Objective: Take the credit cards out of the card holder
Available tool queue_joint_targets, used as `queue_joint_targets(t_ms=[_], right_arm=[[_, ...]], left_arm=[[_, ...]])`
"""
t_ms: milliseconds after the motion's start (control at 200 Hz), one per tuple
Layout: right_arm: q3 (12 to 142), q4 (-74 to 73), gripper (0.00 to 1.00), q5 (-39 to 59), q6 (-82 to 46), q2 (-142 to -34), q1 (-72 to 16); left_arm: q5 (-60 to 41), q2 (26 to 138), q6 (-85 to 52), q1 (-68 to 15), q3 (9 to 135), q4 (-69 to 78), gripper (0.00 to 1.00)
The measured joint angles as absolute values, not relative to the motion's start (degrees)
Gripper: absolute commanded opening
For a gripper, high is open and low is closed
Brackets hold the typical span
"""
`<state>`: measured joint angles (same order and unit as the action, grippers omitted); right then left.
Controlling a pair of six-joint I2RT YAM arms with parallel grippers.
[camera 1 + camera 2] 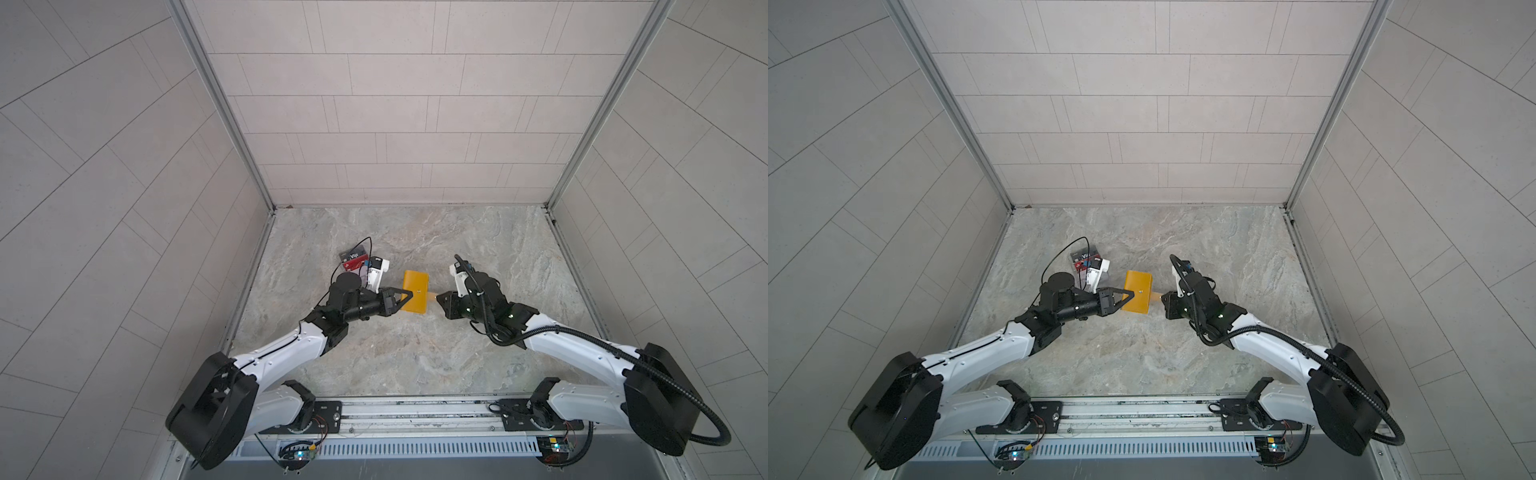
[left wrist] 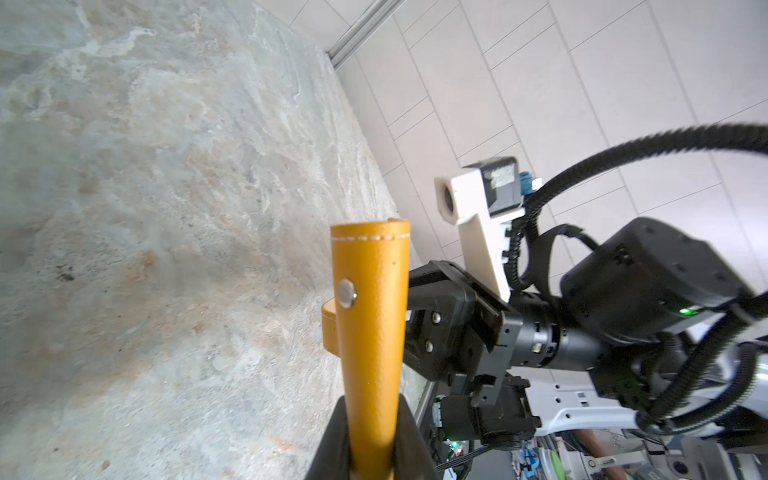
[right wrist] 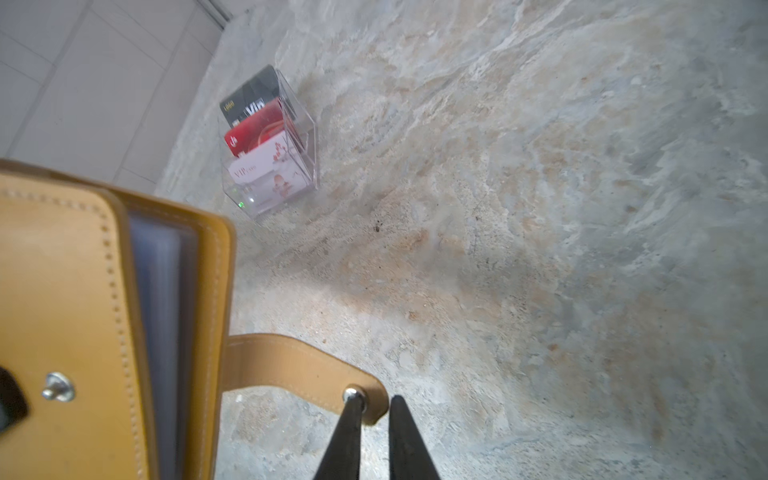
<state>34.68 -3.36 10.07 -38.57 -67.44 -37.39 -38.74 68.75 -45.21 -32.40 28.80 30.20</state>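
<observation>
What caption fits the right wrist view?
Jaws of the right gripper at the unsnapped strap of the card holder; a box with cards stands beyond on the table.

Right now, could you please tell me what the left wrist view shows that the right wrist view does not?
Only the left wrist: the right arm and its wrist camera. Only the right wrist: the clear box, holding a red card among others, and the plastic sleeves inside the wallet. Both: the wallet, its unsnapped strap, the snap stud, the right gripper and the table.
</observation>
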Motion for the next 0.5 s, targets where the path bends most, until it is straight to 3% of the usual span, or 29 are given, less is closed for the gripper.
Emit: queue_joint_targets(t_ms=[260, 501], right_arm=[[30.17, -10.63, 0.39, 12.64, -40.05, -61.89, -36.95], [27.44, -21.41, 0.40, 16.40, -46.04, -61.67, -36.95]], left_arm=[[-41.41, 69.06, -49.76, -31.00, 28.80, 37.17, 0.00], [-41.80, 69.80, -52.53, -30.70, 28.75, 41.78, 0.00]])
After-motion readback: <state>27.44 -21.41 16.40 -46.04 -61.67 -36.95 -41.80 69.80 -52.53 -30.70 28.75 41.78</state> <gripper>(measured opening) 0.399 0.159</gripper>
